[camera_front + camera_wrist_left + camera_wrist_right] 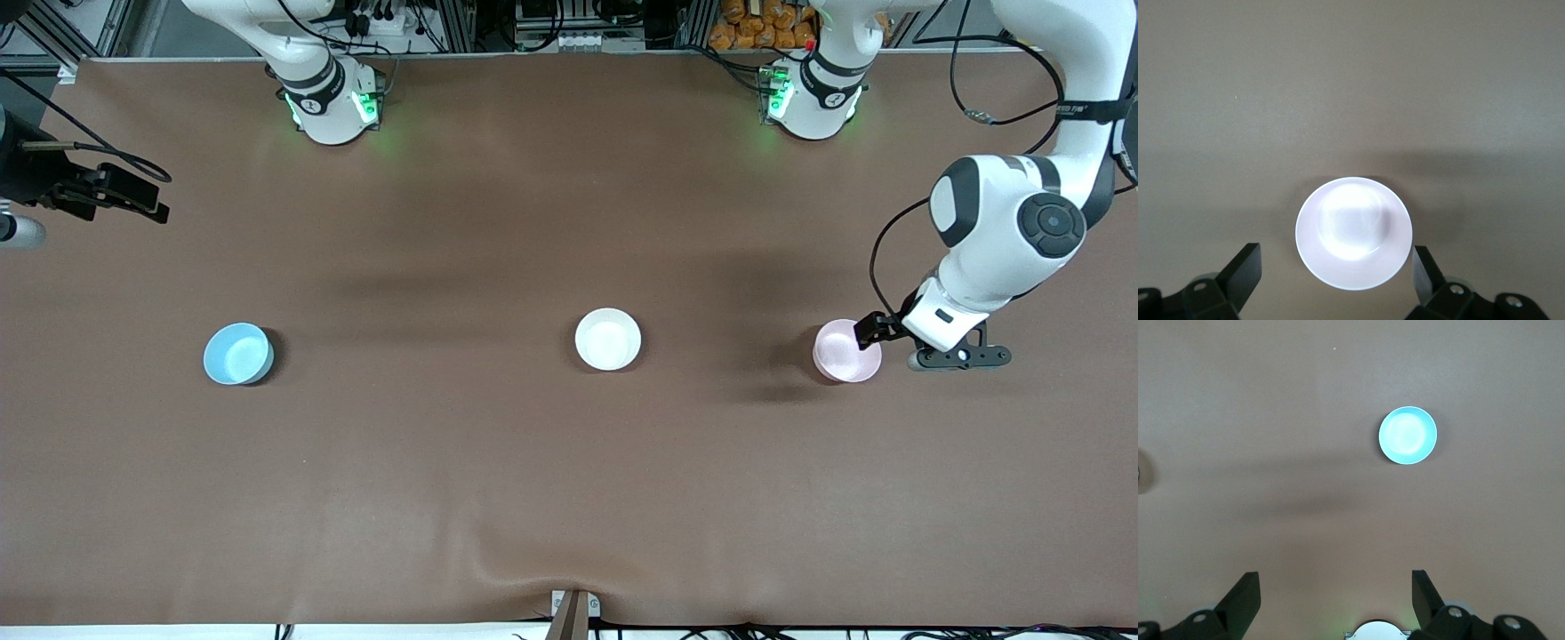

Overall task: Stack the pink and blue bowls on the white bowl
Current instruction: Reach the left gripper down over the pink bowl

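In the front view, 3 small round plastic bowls are seen in a row: the light blue bowl (238,354) toward the right arm's end, the white bowl (608,339) in the middle, the pale pink bowl (846,351) toward the left arm's end. The left gripper (876,331) is placed over the pink bowl's rim.

In the left wrist view, the pink bowl (1353,233) is framed between wide-spread fingers (1245,272), untouched.

In the right wrist view, the right gripper (1335,600) is spread wide and empty, with the blue bowl (1407,435) well apart; that arm is judged to wait.
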`<action>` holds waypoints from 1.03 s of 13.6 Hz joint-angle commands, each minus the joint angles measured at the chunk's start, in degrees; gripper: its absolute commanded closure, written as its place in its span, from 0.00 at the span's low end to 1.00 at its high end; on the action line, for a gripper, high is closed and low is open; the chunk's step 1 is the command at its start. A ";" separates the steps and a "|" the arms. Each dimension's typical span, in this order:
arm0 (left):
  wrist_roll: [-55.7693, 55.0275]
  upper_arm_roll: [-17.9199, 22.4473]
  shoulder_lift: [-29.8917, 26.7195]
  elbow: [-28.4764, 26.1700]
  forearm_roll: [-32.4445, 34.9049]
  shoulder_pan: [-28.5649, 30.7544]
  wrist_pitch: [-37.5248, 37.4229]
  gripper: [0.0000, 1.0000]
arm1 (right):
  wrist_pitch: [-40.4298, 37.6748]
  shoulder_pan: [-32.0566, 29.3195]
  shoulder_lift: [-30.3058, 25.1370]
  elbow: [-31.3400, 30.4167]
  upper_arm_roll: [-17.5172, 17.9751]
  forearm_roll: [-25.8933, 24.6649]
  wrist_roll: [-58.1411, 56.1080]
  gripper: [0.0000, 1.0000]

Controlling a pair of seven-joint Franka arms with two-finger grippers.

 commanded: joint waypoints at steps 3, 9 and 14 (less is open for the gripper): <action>0.48 -0.39 3.16 -1.61 0.08 1.39 7.34 0.00 | 0.30 1.08 -0.24 -0.20 -0.31 -0.75 1.04 0.00; 0.48 -0.39 6.32 -1.70 0.08 1.57 12.45 0.00 | 0.39 1.08 -0.24 -0.20 -0.31 -0.75 1.04 0.00; 0.48 -0.39 8.08 -0.65 0.08 1.92 13.69 0.00 | 0.39 1.17 -0.24 -0.20 -0.31 -0.75 1.04 0.00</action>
